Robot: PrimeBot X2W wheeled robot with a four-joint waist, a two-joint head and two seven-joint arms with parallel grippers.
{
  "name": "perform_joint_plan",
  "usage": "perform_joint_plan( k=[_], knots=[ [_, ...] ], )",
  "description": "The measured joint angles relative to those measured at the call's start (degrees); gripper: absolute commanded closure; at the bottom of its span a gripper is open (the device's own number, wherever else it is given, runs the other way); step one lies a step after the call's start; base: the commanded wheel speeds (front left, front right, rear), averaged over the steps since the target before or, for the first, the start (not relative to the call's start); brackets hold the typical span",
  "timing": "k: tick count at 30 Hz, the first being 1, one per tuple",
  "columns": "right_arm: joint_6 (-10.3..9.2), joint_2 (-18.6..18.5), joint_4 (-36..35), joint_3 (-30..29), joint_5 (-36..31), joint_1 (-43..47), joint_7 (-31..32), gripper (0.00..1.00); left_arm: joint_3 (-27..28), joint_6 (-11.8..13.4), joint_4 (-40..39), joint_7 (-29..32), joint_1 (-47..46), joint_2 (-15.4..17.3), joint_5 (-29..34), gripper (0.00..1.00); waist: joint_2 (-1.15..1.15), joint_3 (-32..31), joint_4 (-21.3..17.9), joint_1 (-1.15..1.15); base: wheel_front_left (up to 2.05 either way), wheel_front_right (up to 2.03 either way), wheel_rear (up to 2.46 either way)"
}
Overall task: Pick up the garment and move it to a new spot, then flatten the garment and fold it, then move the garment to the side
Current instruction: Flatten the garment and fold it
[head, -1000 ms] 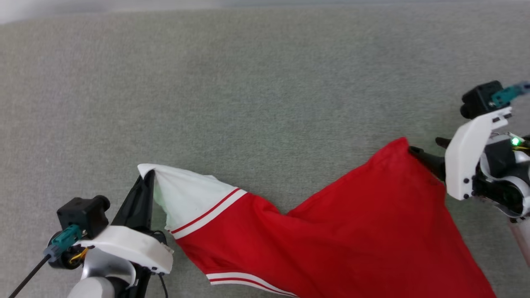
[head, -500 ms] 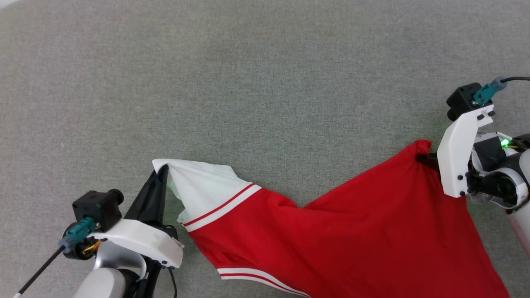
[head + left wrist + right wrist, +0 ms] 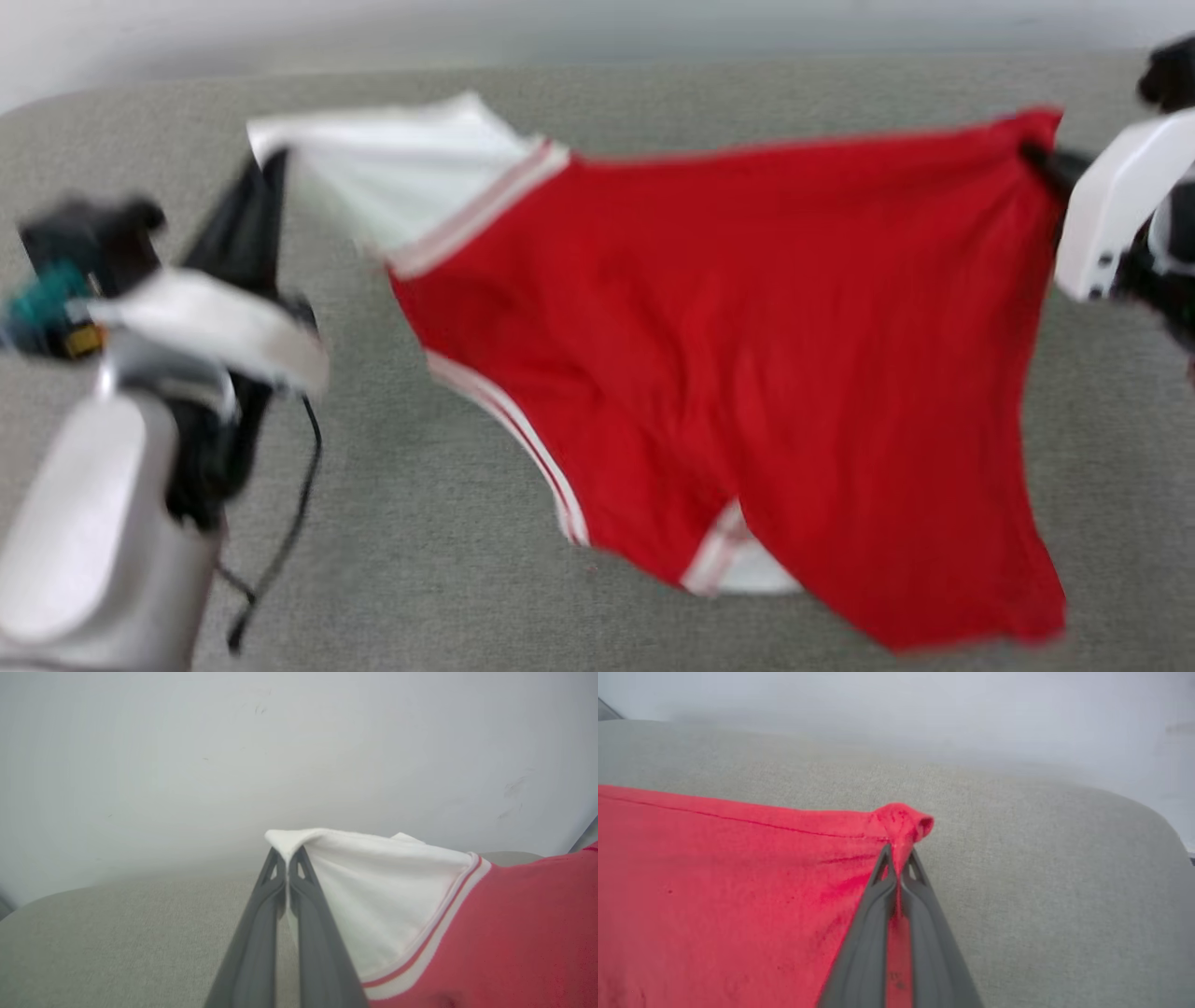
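Left hand (image 3: 271, 166): pressed together on the tip of one white sleeve of the red jersey T-shirt with white short sleeves and red-white stripe trim (image 3: 747, 355). Right hand (image 3: 1034, 154): likewise pinched shut, on a bunched red corner of the body. Holds the shirt up between the two, top edge near taut, the rest hanging over the grey-green fabric-covered surface (image 3: 392, 485); too blurred to tell whether the lowest corner touches down. Counts, by judgement, as the pick-up done and the carry to a new spot probably under way; leaves the laying down, flattening, folding and moving aside all to do. Against a second ago: had the right hand spread beside that red corner, now closed on it; had the shirt sagging low in a dip between the hands, now raised and stretched. Takes in a band of pale wall (image 3: 187, 742) at the top of the head view too, so a camera shift as well, not only a move of the cloth.
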Motion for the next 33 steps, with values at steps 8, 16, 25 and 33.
perform_joint_plan(
  k=[8, 16, 25, 33],
  knots=[
    [0.01, 3.4, 4.6, -6.0, -6.7, -11.6, -7.7, 1.0, 0.0, -2.7, 12.6, -0.1, -21.7, -0.1, 1.1, 1.0, 0.0, -0.3, -2.3, 0.0, 0.0, 0.0, 0.0],
    [0.03, 4.6, 6.4, -10.8, -10.9, -27.7, -13.9, 1.0, 1.1, -5.0, 22.8, -4.2, -43.4, 0.9, 2.8, 1.0, 0.0, 4.2, -3.3, 0.0, 0.0, 0.0, 0.0],
    [0.05, 4.8, 7.9, -14.2, -14.4, -44.1, -16.1, 1.0, 1.2, -5.6, 28.7, -5.3, -63.1, 2.2, 4.6, 1.0, 0.0, 11.0, -3.5, 0.0, 0.0, 0.0, 0.0],
    [0.04, 6.4, 10.0, -14.4, -15.5, -50.9, -17.4, 1.0, 0.9, -6.4, 34.3, -6.6, -70.9, 1.9, 4.5, 1.0, 0.0, 19.2, -2.9, 0.0, 0.0, 0.0, 0.0]
  ],
)
